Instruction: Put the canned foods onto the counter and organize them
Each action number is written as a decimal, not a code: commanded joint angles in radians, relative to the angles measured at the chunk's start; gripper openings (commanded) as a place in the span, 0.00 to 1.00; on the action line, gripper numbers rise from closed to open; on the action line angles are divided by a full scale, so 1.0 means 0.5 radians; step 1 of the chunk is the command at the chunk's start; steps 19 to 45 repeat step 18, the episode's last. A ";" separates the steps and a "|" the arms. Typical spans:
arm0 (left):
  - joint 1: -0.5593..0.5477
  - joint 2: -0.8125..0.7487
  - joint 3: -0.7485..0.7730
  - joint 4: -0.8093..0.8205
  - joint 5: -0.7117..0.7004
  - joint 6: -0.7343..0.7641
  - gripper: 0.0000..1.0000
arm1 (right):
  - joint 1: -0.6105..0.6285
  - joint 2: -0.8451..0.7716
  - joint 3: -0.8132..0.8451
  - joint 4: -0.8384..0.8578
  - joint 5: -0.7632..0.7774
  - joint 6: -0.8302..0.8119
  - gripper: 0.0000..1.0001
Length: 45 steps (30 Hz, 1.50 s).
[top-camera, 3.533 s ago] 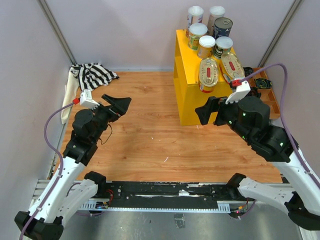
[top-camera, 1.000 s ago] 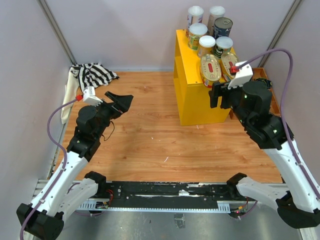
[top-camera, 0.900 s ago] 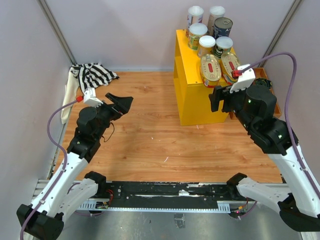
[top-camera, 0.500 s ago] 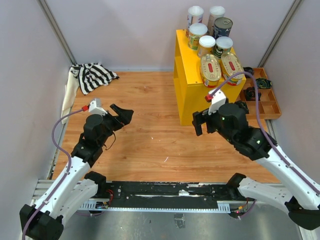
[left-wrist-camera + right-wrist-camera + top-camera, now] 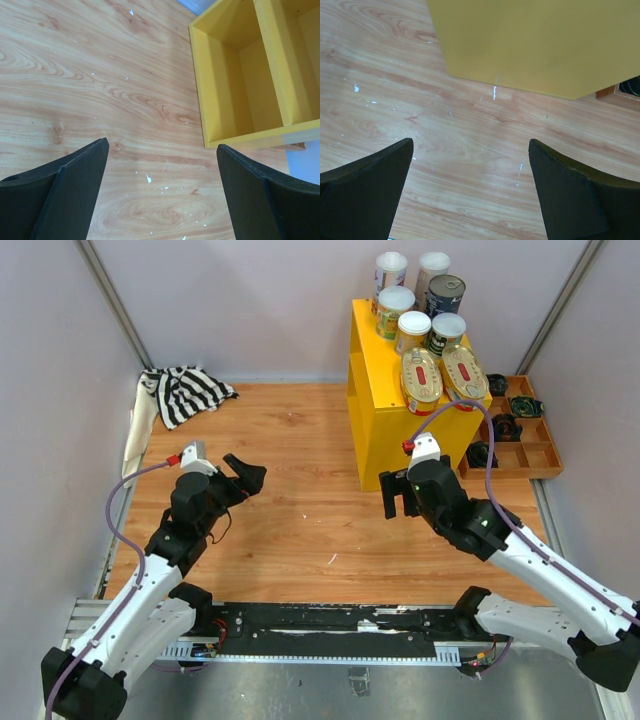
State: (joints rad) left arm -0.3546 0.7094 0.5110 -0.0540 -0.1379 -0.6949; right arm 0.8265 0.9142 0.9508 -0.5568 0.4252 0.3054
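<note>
The yellow counter (image 5: 385, 430) stands at the back right. Several canned foods sit on its top: two oval yellow-and-red cans (image 5: 420, 380) lie flat at the front. Behind them are white-lidded cans (image 5: 413, 330) and a dark can with a metal top (image 5: 446, 292). My right gripper (image 5: 395, 495) hangs open and empty over the floor, just in front of the counter's lower front corner. In the right wrist view the counter's yellow face (image 5: 535, 40) fills the top above my right gripper (image 5: 471, 144). My left gripper (image 5: 245, 472) is open and empty over the floor at the left. The left wrist view has my left gripper (image 5: 161, 146) facing the counter's open compartments (image 5: 240, 85).
A striped cloth (image 5: 185, 390) lies in the back left corner. A wooden compartment tray (image 5: 530, 445) with black round parts sits right of the counter. Walls close in at both sides. The arms' mounting rail (image 5: 330, 625) runs along the near edge.
My right arm has moved almost straight down, with its jaws opened wide. My left arm has moved down as well.
</note>
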 commanded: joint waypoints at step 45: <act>0.013 -0.052 -0.022 0.051 -0.052 0.077 0.94 | 0.022 -0.077 -0.042 0.038 0.303 0.051 0.98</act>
